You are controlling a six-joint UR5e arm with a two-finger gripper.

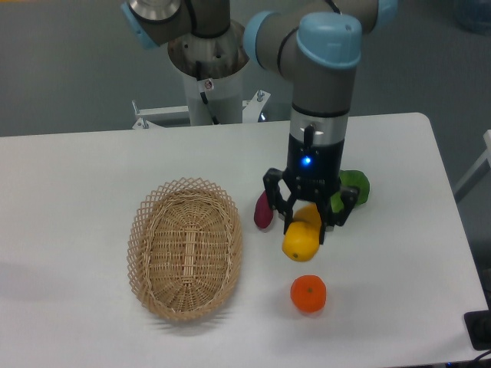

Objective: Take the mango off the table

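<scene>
Mango (300,240): hanging in the air above the table (77,199), near the orange (308,294).
Gripper (308,222): jaws squeezing the mango.
Basket (185,247): sitting well left.

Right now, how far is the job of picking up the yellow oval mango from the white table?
Done: the gripper is shut on the smooth yellow oval mango, which hangs above the flat white table, apart from the round orange below it. In hand: the arm carries the mango beside the purple sweet potato. Left: little, perhaps only holding it steady; the empty basket could be a drop spot.
</scene>
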